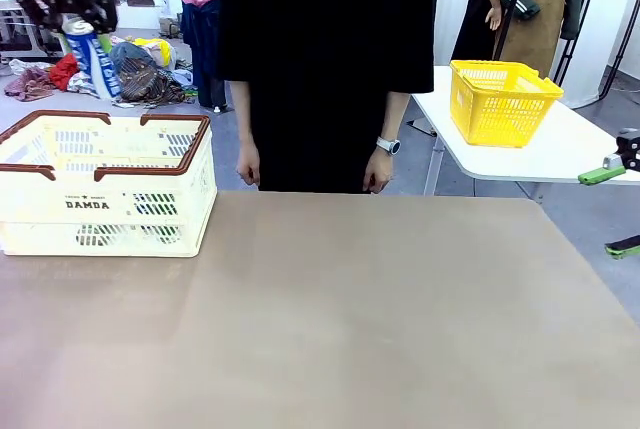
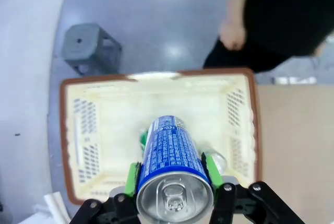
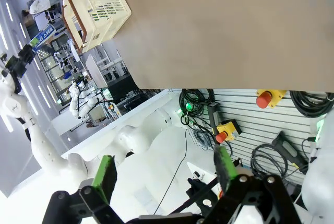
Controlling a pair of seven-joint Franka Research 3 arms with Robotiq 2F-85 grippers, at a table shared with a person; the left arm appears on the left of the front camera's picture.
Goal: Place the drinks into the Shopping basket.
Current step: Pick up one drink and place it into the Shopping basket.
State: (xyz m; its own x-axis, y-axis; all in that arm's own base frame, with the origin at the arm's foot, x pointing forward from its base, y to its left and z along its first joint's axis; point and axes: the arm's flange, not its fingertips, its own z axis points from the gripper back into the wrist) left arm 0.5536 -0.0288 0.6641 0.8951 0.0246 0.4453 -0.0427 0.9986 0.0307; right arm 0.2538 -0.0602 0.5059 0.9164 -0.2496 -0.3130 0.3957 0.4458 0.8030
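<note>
**Blue can held high above the cream basket**

The shopping basket [image 1: 105, 184] sits on the brown desk [image 1: 350, 319] at its far left part, brown rim and handles up, with "DAMDA" printed in dark letters on its near side and a smaller line above it too small to read. Above the basket, near the upper left corner of the front view, the left gripper [image 1: 75, 11] hangs in the air with its jaws pinching a blue-and-white can [image 1: 90, 54]. In the left wrist view the same can [image 2: 172, 166] is squeezed between the green pads [image 2: 132, 178], silver top and pull tab toward the camera, its blue side covered in fine white print that cannot be read. Beneath it lies the open basket [image 2: 78, 130], and inside, partly hidden by the held can, lie a green can [image 2: 142, 139] and another can [image 2: 215, 160] with a silver top.

Beyond the basket, across the desk, stands a person in black [image 1: 325, 49], with a watch [image 1: 388, 146] on one wrist and both hands hanging at the far edge. Nothing lies between the gripper and the basket's open top. Far to the right of the basket, a yellow basket [image 1: 500, 101] stands on a separate white table [image 1: 560, 154]. A grey stool [image 2: 88, 49] stands on the floor behind the cream basket.

The right gripper [image 3: 164, 174] is well away from the basket, with its jaws spread wide and nothing between them; its green pad [image 1: 600, 175] shows at the right edge of the front view.
</note>
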